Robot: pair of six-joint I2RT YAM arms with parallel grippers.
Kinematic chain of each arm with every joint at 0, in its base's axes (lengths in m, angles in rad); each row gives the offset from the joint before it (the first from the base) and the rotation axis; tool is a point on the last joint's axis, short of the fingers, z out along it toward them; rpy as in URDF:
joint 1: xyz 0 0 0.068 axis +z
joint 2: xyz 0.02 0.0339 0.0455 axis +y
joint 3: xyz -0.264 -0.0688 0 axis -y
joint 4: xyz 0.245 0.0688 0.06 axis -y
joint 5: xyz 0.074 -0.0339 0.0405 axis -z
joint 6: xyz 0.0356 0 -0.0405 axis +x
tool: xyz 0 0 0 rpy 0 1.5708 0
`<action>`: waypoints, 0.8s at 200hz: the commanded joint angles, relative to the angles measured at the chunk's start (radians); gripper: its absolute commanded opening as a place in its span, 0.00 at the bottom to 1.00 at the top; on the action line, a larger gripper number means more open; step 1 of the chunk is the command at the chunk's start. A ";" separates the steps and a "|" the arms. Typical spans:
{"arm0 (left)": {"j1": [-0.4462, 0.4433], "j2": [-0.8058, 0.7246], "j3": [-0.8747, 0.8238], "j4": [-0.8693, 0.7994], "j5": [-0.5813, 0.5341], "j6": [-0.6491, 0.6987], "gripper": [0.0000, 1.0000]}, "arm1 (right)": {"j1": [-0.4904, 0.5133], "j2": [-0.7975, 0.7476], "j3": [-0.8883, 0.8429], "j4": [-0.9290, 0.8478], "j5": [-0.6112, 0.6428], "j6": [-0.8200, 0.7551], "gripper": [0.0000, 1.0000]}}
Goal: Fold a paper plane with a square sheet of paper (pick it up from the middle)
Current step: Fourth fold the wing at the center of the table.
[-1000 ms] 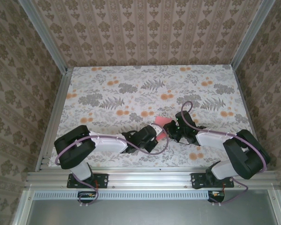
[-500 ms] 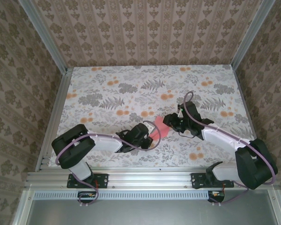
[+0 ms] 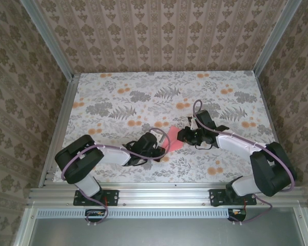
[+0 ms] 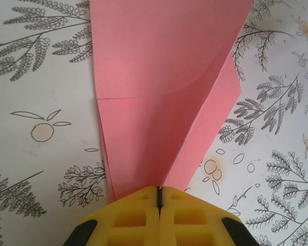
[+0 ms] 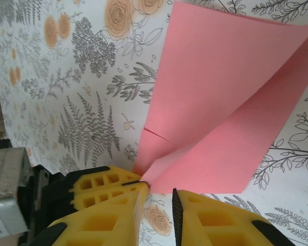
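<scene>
- Left gripper [image 4: 158, 190]: clenched. In the left wrist view its yellow ribbed fingers [image 4: 128, 218] meet with no gap, and the near edge of the thin salmon-pink square sheet of paper [image 4: 164, 82] is clamped between them
- Right gripper [image 5: 159, 190]: released. In the right wrist view its yellow fingers [image 5: 215, 223] stand slightly apart, with a clear gap between the pads
- A pointed corner of the sheet [image 5: 220, 102] lies just at the tip of the finger on the left of that view. Whether it enters the gap cannot be told
- Sheet condition: partly folded, no longer a flat square. One layer lies over another — a diagonal fold edge and a faint straight crease are visible in the left wrist view
- Sheet location: in the top view the square sheet of paper [image 3: 173, 139] sits between the left gripper [image 3: 162, 144] and the right gripper [image 3: 184, 135], over the grey-and-orange floral table surface [image 3: 118, 102], slightly right of centre and towards the near edge
- Arm layout: both arms reach inward — their grippers face each other across the sheet
</scene>
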State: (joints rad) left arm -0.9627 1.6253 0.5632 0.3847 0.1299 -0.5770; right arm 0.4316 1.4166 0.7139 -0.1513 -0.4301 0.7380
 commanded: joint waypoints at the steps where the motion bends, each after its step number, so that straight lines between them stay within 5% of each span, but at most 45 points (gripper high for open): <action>1: 0.035 -0.015 -0.021 0.031 0.055 -0.069 0.00 | 0.000 0.024 0.035 -0.037 -0.028 -0.045 0.25; 62: 0.110 0.035 -0.025 0.081 0.188 -0.137 0.00 | 0.019 0.103 0.096 -0.053 -0.048 -0.074 0.24; 160: 0.171 0.048 -0.056 0.118 0.214 -0.253 0.00 | 0.044 0.230 0.187 -0.090 0.022 -0.094 0.13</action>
State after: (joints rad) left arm -0.8093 1.6623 0.5297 0.4931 0.3305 -0.7837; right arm 0.4698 1.6058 0.8642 -0.1921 -0.4480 0.6640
